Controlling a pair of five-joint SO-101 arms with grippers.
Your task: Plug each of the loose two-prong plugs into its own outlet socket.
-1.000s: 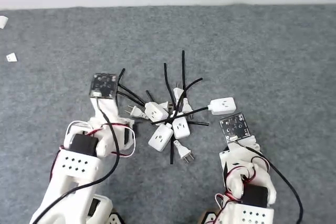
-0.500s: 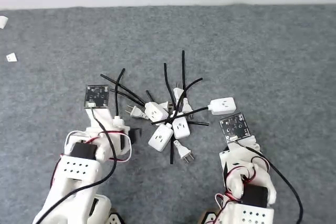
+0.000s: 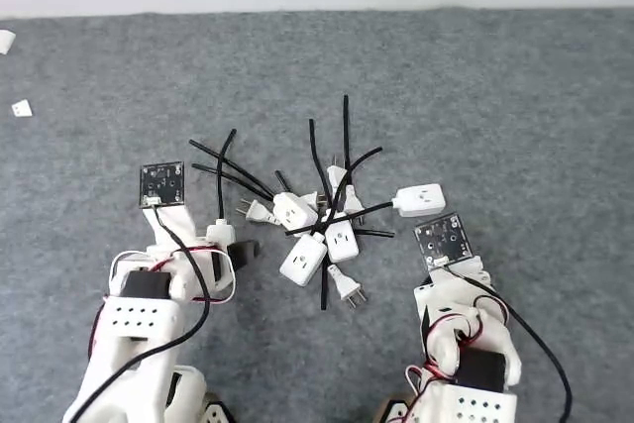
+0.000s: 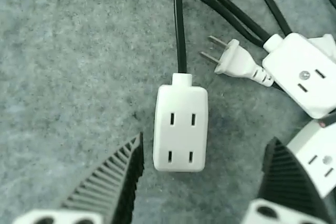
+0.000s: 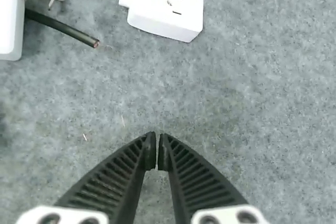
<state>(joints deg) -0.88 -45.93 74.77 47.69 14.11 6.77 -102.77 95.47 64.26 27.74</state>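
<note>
A white outlet socket (image 4: 180,128) on a black cord lies flat on the grey carpet, slots up, between the fingers of my left gripper (image 4: 206,141), which is open and not touching it. Just beyond lies a loose two-prong plug (image 4: 231,61) beside another socket (image 4: 304,80). From above, this socket (image 3: 220,235) sits at the left edge of a tangle of sockets and plugs, with a second loose plug (image 3: 346,286) at the tangle's near side. My right gripper (image 5: 157,141) is shut and empty above bare carpet, short of a single white socket (image 5: 165,10).
Several black cords (image 3: 327,160) fan out from the pile toward the back. A cut cord end (image 5: 60,27) lies near the right gripper. Two small white scraps (image 3: 20,108) sit at the far left. Open carpet lies right of the lone socket (image 3: 420,199).
My left arm has drawn back to the left and toward the near edge, uncovering the black cords it hid. The right arm and the pile have not moved.
</note>
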